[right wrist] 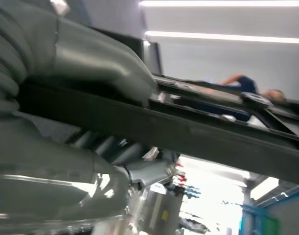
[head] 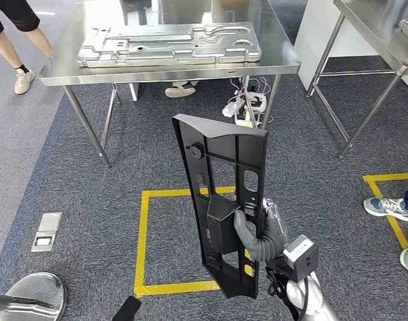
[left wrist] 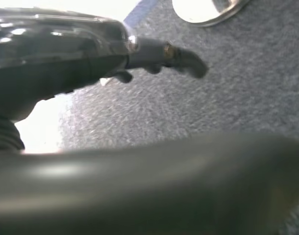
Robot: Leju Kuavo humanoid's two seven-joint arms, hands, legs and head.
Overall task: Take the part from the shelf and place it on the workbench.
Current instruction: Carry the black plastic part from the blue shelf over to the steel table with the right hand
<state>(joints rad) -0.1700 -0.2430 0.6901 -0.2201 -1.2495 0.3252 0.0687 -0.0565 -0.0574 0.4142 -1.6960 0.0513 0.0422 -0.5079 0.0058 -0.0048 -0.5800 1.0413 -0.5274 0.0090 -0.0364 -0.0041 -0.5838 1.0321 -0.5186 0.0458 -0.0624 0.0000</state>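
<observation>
Right hand (head: 260, 231) grips 1 black part (head: 227, 194); 1 workbench (head: 65, 73) beyond.

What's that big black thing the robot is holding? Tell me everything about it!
The black part is a long, flat panel that looks like plastic, wider at its top, with cut-out holes, a round knob and a boxy block on its face. It stands upright in the air above the carpet and the yellow tape square. The right hand grips its lower half.

Yellow floor square (head: 142, 241) — power strip (head: 245, 105) beyond.
</observation>
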